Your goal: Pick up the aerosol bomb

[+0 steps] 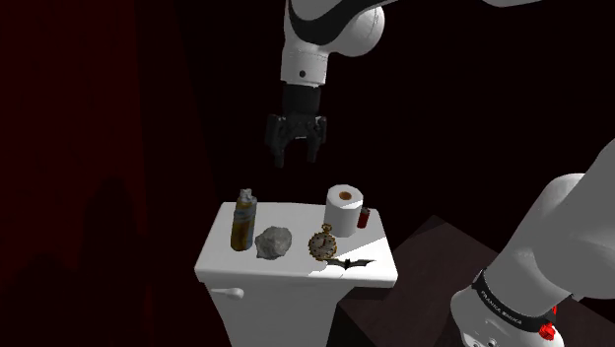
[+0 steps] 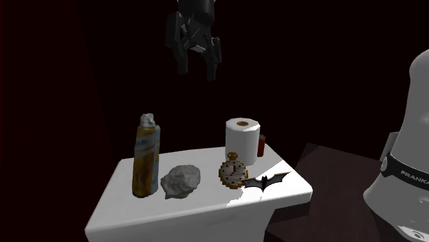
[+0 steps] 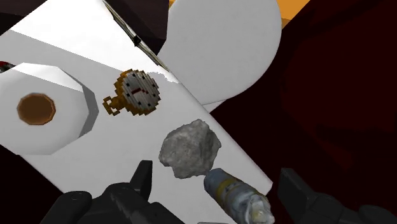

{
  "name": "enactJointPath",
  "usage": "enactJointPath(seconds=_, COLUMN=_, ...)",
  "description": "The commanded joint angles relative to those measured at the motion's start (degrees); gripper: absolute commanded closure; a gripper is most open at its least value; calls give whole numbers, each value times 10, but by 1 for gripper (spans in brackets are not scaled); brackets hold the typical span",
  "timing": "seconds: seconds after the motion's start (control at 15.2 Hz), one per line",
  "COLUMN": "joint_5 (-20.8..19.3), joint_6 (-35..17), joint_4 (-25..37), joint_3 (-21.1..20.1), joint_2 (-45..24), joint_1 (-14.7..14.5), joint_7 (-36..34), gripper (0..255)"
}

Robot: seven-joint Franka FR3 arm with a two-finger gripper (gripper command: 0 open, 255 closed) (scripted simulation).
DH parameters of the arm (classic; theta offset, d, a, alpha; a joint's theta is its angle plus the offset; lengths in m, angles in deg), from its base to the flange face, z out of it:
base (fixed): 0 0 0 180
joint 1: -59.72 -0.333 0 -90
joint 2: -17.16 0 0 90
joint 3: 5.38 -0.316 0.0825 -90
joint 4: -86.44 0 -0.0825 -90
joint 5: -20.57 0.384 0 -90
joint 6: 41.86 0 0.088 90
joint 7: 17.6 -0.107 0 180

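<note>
Second exterior view | aerosol can [image 2: 146,157] | upright | gold-and-white body

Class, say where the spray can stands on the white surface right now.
The spray can stands upright near the shoulder view's left end of the white surface, just left of the grey rock.
</note>
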Motion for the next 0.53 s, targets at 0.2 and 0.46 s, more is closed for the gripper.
enactJointPath(seconds=0.2, joint_5=4, joint_6=-28, joint_4=82, joint_3=-19, joint_2=-112, joint_1=-17, joint_7=-30, gripper=0)
enactJointPath(seconds=0.46, joint_5=2, joint_6=-39, joint_4=149, joint_3=-28, joint_2=-192, joint_1=-33, joint_7=-51, gripper=0)
